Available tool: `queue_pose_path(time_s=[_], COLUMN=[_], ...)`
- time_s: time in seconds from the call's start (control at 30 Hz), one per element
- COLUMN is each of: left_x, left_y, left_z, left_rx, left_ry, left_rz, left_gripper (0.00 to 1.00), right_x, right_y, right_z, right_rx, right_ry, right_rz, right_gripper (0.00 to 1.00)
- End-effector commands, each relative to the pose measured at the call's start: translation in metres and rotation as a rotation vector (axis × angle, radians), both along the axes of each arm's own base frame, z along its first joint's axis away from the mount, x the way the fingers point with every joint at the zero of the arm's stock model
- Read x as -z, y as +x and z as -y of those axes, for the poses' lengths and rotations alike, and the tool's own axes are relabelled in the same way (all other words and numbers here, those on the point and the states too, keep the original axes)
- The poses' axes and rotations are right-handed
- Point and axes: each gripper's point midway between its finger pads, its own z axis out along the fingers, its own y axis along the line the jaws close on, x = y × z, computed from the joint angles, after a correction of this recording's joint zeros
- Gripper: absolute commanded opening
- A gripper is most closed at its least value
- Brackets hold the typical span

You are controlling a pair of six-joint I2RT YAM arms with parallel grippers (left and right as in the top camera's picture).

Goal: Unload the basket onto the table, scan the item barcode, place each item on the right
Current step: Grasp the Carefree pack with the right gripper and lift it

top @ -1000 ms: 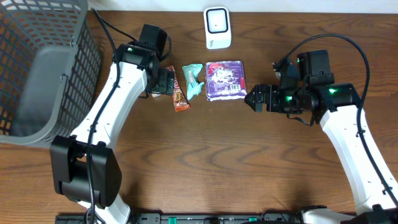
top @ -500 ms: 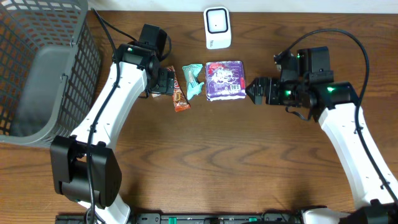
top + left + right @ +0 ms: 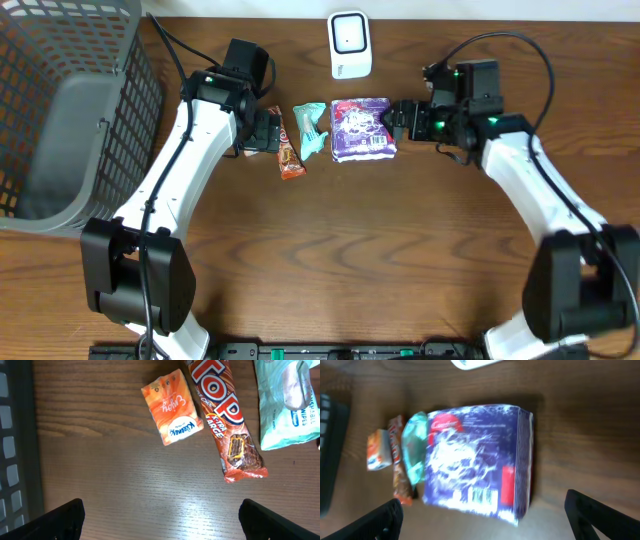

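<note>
The brown wooden table [image 3: 330, 250] fills the overhead view. A grey mesh basket [image 3: 60, 100] takes up its far left end. The two white arms reach in from the near edge, one on each side of a short row of goods lying at the middle of the far half.

The left gripper [image 3: 262, 131] hangs over the left end of that row. Its fingers [image 3: 65, 520] stand wide apart with only bare wood between them. The right gripper [image 3: 397, 118] sits at the right edge of the purple packet [image 3: 362, 130], also spread wide and holding nothing. It does not touch the packet.

The purple packet is the largest of the goods and lies flat at the right end of the row. In the right wrist view, a barcode [image 3: 480, 495] shows on its upper face near one edge. The white scanner [image 3: 350, 44] stands behind it at the far edge of the table, apart from the packet.

A teal wipes packet [image 3: 312, 130] lies just left of the purple packet, close against it. Left of that is an orange chocolate bar [image 3: 287, 150], set at a slant. The smallest item, an orange tissue pack [image 3: 172, 407], lies just beside the bar's upper half in the left wrist view.
</note>
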Motion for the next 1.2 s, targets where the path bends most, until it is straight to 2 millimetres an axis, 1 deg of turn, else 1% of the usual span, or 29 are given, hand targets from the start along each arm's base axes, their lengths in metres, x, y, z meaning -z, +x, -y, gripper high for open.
queue_pose_path(time_s=[0.0, 0.07, 0.2, 0.33, 0.4, 0.47, 0.5, 0.57, 0.6, 0.7, 0.73, 0.77, 0.8, 0.83, 0.87, 0.9, 0.93, 0.97, 1.03, 1.17], left_x=[0.002, 0.002, 0.002, 0.002, 0.002, 0.002, 0.002, 0.002, 0.002, 0.002, 0.002, 0.002, 0.002, 0.002, 0.002, 0.002, 0.002, 0.002, 0.002, 0.002], left_y=[-0.001, -0.001, -0.001, -0.001, -0.001, -0.001, 0.000, -0.001, -0.001, -0.001, -0.001, -0.001, -0.001, -0.001, -0.001, -0.001, 0.000, 0.000, -0.001, -0.001], left_z=[-0.001, -0.001, -0.001, -0.001, -0.001, -0.001, -0.001, -0.001, -0.001, -0.001, -0.001, -0.001, -0.001, -0.001, -0.001, -0.001, -0.001, -0.001, -0.001, -0.001], left_rx=[0.003, 0.003, 0.004, 0.003, 0.003, 0.003, 0.003, 0.003, 0.003, 0.004, 0.004, 0.004, 0.004, 0.004, 0.003, 0.004, 0.003, 0.003, 0.004, 0.003], left_ry=[0.003, 0.003, 0.003, 0.003, 0.003, 0.003, 0.003, 0.003, 0.003, 0.003, 0.003, 0.003, 0.003, 0.003, 0.003, 0.003, 0.003, 0.003, 0.003, 0.003], left_rz=[-0.008, -0.008, -0.008, -0.008, -0.008, -0.008, -0.008, -0.008, -0.008, -0.008, -0.008, -0.008, -0.008, -0.008, -0.008, -0.008, -0.008, -0.008, -0.008, -0.008], left_gripper=[0.98, 0.98, 0.98, 0.98, 0.98, 0.98, 0.98, 0.98, 0.98, 0.98, 0.98, 0.98, 0.98, 0.98, 0.98, 0.98, 0.98, 0.98, 0.98, 0.98], right_x=[0.017, 0.026, 0.045, 0.070, 0.086, 0.098, 0.103, 0.108, 0.108, 0.097, 0.090, 0.083, 0.073, 0.065, 0.058, 0.049, 0.040, 0.031, 0.012, -0.019], right_y=[0.013, 0.023, 0.035, 0.035, 0.032, 0.028, 0.027, 0.024, 0.023, 0.024, 0.024, 0.025, 0.026, 0.027, 0.028, 0.028, 0.028, 0.027, 0.021, -0.002], right_z=[-0.018, -0.027, -0.033, -0.037, -0.039, -0.040, -0.040, -0.040, -0.039, -0.038, -0.036, -0.034, -0.031, -0.025, -0.019, -0.009, 0.000, 0.009, 0.029, 0.080], right_rx=[-0.037, -0.043, -0.014, -0.019, -0.026, -0.029, -0.031, -0.029, -0.033, -0.045, -0.044, -0.046, -0.045, -0.026, 0.000, 0.040, 0.071, 0.096, 0.158, 0.303], right_ry=[0.087, 0.151, 0.214, 0.240, 0.247, 0.251, 0.254, 0.252, 0.249, 0.261, 0.260, 0.254, 0.245, 0.222, 0.193, 0.146, 0.093, 0.043, -0.071, -0.345], right_rz=[-0.012, -0.009, -0.032, -0.075, -0.112, -0.143, -0.155, -0.176, -0.176, -0.159, -0.149, -0.133, -0.114, -0.103, -0.096, -0.086, -0.069, -0.052, -0.019, 0.019], right_gripper=[0.99, 0.98, 0.93, 0.93, 0.89, 0.79, 0.72, 0.56, 0.50, 0.34, 0.29, 0.20, 0.13, 0.10, 0.09, 0.07, 0.03, 0.02, 0.01, 0.03])
